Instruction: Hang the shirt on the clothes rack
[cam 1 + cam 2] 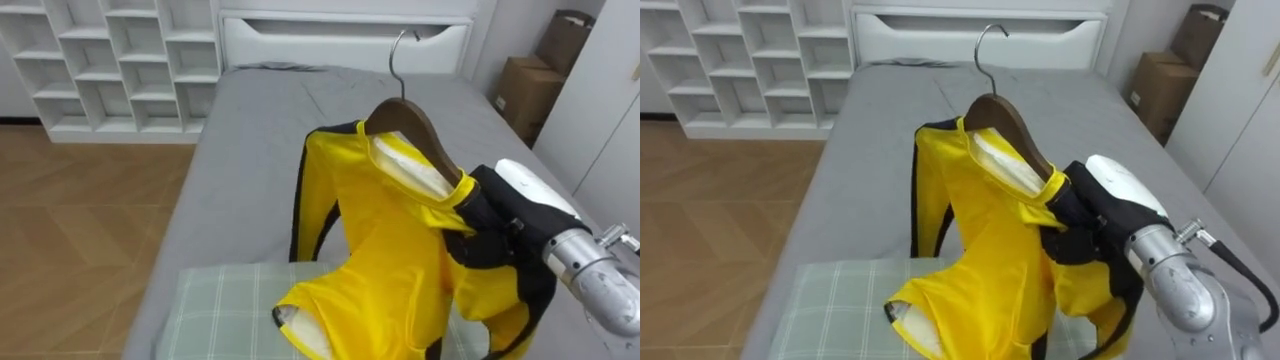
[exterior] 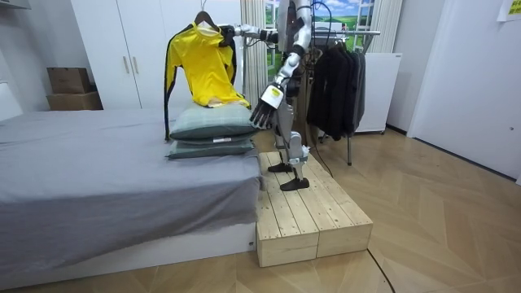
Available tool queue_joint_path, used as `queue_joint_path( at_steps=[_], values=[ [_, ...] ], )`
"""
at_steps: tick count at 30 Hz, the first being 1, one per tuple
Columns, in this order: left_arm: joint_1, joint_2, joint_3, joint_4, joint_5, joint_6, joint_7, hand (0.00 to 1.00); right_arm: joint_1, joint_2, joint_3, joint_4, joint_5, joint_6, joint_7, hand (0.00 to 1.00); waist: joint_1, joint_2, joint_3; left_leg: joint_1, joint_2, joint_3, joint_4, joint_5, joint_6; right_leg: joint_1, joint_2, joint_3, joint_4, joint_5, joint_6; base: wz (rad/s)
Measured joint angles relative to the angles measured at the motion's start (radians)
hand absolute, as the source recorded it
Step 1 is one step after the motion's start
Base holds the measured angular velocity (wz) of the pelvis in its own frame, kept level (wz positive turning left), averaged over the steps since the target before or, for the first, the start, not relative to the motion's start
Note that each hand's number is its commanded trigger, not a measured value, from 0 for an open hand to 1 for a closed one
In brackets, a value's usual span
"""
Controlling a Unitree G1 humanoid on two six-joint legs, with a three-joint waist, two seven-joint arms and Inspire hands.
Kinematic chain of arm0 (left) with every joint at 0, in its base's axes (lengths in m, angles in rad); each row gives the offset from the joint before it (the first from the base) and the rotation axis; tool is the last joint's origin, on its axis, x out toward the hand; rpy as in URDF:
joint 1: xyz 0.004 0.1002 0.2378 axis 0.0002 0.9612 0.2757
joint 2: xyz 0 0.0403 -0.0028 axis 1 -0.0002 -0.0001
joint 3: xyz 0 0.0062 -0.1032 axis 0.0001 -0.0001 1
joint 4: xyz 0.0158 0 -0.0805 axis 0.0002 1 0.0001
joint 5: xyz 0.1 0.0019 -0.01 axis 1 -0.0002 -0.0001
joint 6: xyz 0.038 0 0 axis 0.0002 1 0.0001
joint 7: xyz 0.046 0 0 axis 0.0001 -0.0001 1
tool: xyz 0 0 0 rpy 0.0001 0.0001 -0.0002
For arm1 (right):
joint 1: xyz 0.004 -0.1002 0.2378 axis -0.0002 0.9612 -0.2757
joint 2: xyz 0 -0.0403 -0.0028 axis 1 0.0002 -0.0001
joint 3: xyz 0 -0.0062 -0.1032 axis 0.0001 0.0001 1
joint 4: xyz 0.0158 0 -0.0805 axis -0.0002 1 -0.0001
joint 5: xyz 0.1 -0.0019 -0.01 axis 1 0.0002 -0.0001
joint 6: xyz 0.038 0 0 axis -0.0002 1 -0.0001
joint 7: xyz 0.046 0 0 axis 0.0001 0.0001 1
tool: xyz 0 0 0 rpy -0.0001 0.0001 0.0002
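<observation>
The robot stood on a wooden platform [image 2: 309, 216] beside the grey bed [image 1: 250, 120]. A yellow shirt [image 1: 400, 260] hung on a wooden hanger [image 1: 405, 110], held up in the air above the stacked pillows [image 2: 213, 130]. The right hand [image 1: 490, 225] was clenched on the shirt's shoulder at the collar. The left hand [image 2: 267, 106] hung lowered beside the pillows with relaxed fingers, holding nothing.
</observation>
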Motion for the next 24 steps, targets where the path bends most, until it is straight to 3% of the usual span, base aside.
queue_joint_path(
  at_steps=[6, 12, 18, 24],
  values=[
    [0.068, -0.015, 0.001, 0.074, -0.009, 0.008, -0.006, 0.00, 0.025, -0.005, -0.001, -0.052, 0.004, 0.016, 0.000, 1.00, 0.014, -0.005, 0.0010, 0.002, 0.000, 0.012, -0.010, 0.000, 0.000, -0.001, 0.003, 0.012, -0.013, 0.000, 0.001, -0.05],
    [0.073, -0.019, 0.000, 0.203, -0.016, 0.010, -0.022, 0.00, 0.053, -0.005, 0.001, -0.088, 0.005, 0.020, 0.000, 1.00, 0.033, -0.032, 0.0131, -0.001, 0.003, 0.017, -0.012, -0.001, -0.002, -0.010, 0.007, 0.018, -0.015, 0.000, 0.000, -0.03],
    [0.074, -0.026, -0.005, 0.243, -0.014, 0.041, -0.027, 0.00, 0.080, -0.005, 0.001, -0.126, 0.006, 0.020, 0.001, 1.00, 0.039, -0.045, 0.0117, -0.003, 0.009, 0.016, -0.012, -0.007, -0.007, -0.008, 0.013, 0.014, -0.015, 0.000, 0.000, 0.00],
    [0.068, -0.043, -0.047, 0.242, 0.020, 0.056, -0.026, 0.00, 0.085, 0.007, 0.001, -0.126, 0.005, 0.020, 0.001, 1.00, 0.033, -0.042, 0.0134, -0.006, 0.010, 0.009, -0.013, -0.008, -0.008, -0.008, 0.013, 0.012, -0.016, 0.000, 0.000, 0.01]
  ],
)
